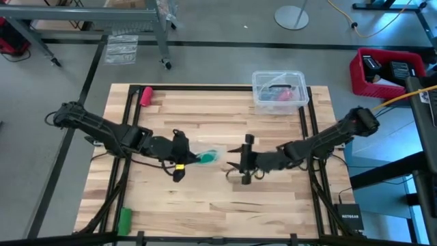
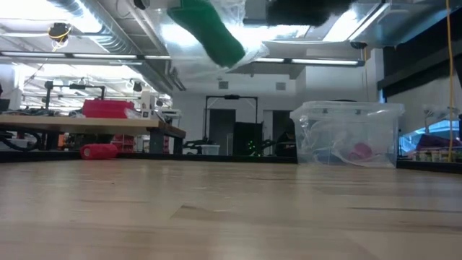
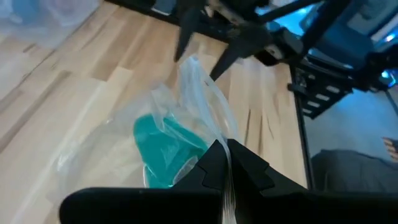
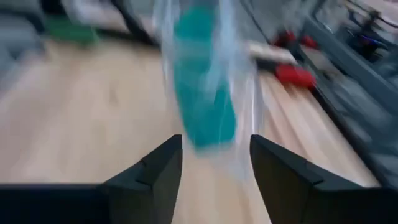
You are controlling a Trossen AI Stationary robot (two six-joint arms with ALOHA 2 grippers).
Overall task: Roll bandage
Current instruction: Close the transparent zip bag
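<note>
1. Where the tabletop point(image 1: 205, 205) meets its lower left corner in the high view, a small bright-green roll point(image 1: 124, 220) lies by the frame, and a pink-red roll point(image 1: 146, 95) lies near the upper left corner.
2. Left of centre in that view, the left gripper point(image 1: 183, 158) has its fingers clenched on the edge of a clear plastic bag point(image 3: 186, 106), pinching the film.
3. Just right of those fingers, near the middle of the frame, the bandage point(image 1: 208, 157) sits inside the bag as a teal-green bundle; the low view shows it at top centre, lifted clear of the wood.
4. Right of centre, the right gripper point(image 1: 240, 162) faces the bag with its fingers released and spread; in the right wrist view the bag and bandage hang just ahead of the gap between them, and whether they touch it cannot be told.
5. Toward the upper right of the tabletop, a clear plastic bin point(image 1: 279, 92) holds pink and pale items.
</note>
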